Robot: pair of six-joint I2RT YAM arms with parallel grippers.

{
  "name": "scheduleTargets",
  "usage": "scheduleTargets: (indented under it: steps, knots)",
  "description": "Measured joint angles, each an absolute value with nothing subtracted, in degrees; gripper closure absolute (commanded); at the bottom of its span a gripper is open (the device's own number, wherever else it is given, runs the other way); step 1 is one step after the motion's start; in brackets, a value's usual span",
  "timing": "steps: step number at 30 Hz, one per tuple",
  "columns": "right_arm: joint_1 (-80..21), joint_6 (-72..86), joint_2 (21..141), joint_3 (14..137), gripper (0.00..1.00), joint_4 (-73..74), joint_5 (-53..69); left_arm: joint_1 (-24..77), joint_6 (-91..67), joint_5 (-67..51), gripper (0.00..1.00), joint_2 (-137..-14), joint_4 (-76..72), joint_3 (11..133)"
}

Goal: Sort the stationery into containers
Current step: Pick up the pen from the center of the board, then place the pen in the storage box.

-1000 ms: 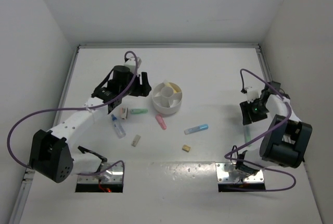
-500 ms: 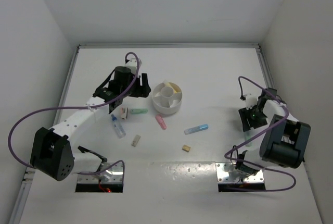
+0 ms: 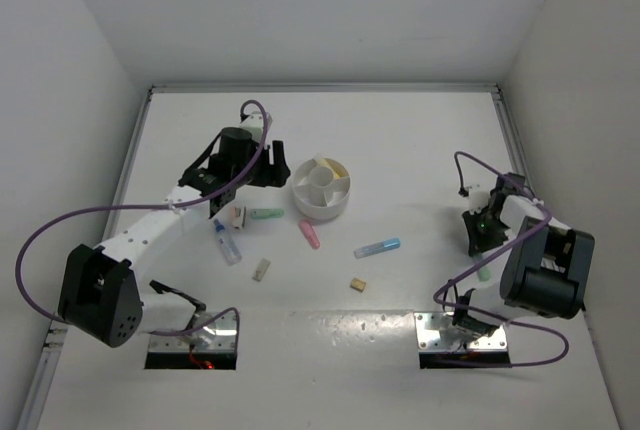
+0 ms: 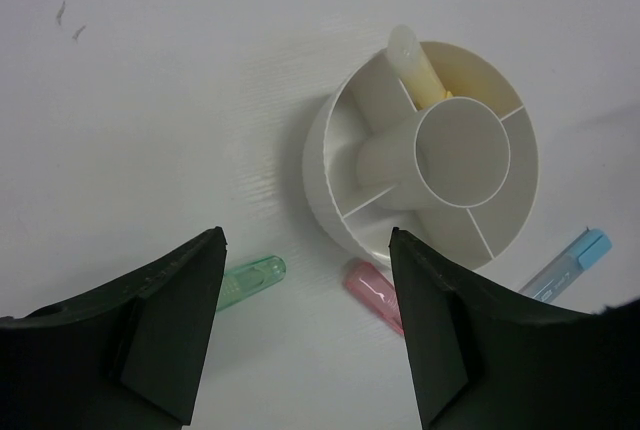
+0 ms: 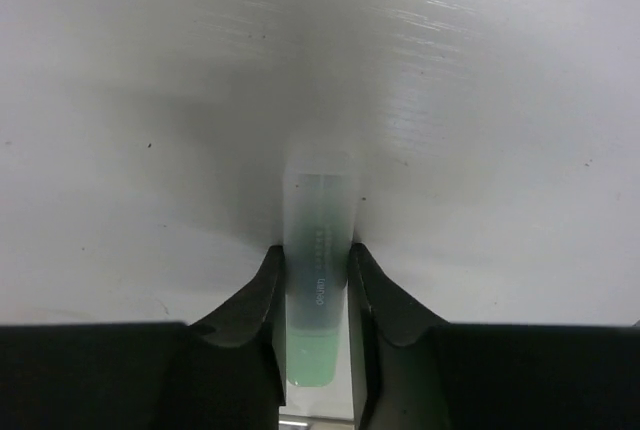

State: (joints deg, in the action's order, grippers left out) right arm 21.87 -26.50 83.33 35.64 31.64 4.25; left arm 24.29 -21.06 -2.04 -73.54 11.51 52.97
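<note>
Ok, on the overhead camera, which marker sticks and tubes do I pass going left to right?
clear blue-capped tube → pastel green marker stick → pastel pink marker stick → pastel blue marker stick → second pale green stick, clamped in the right gripper.

The round white divided bowl (image 3: 320, 213) stands upright on the desk (image 3: 400, 150), a pale yellow stick (image 4: 412, 62) leaning in one outer compartment. Flat on the desk near it lie a green stick (image 3: 266, 214), a pink stick (image 3: 310, 235), a clear blue-capped tube (image 3: 377, 248), a blue stick (image 3: 228, 244) and two tan eraser blocks (image 3: 357, 285). Well apart at the right, a pale green stick (image 5: 318, 215) is clamped in the right tool (image 5: 315, 265).
</note>
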Motion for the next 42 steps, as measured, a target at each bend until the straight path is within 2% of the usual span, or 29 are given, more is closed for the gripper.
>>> scheduleTargets:
  steps: [1, 5, 11, 15, 21, 29, 36, 40, 42]
  knots:
    - [21.7, -26.4, 83.2, 35.5, 0.89, 31.4, 3.9, 24.3, -21.1, -2.0, 0.27, -73.5, 11.5, 53.0]
    - [21.4, -26.1, 83.2, 35.5, 0.98, 31.3, 3.4, 24.3, -21.1, -2.0, 0.27, -73.6, 11.5, 53.0]
    - [21.4, -27.0, 86.6, 39.2, 1.00, 34.6, 6.8, 24.3, -21.2, -2.0, 0.27, -73.7, 11.5, 53.0]
    - [21.6, -29.6, 91.2, 49.3, 1.00, 39.7, 16.4, 24.3, -21.2, -2.0, 0.27, -73.7, 11.5, 53.0]
    - [19.8, -37.3, 99.3, 74.4, 1.00, 50.9, 40.5, 24.3, -21.2, -2.0, 0.27, -73.5, 11.5, 53.0]
    - [9.1, -49.6, 120.7, 104.6, 1.00, 69.2, 69.8, 24.2, -21.2, -1.6, 0.27, -71.6, 11.0, 53.0]
    - [-5.3, -56.2, 131.5, 115.2, 1.00, 76.2, 78.6, 24.0, -21.2, -1.7, 0.27, -71.6, 11.0, 53.0]
    - [-9.3, -53.7, 135.1, 126.3, 1.00, 75.8, 80.8, 23.8, -21.0, -1.7, 0.27, -71.6, 11.0, 53.0]
    - [-10.4, -49.2, 135.0, 127.7, 1.00, 71.4, 80.9, 23.8, -21.0, -1.7, 0.27, -71.6, 11.1, 53.0]
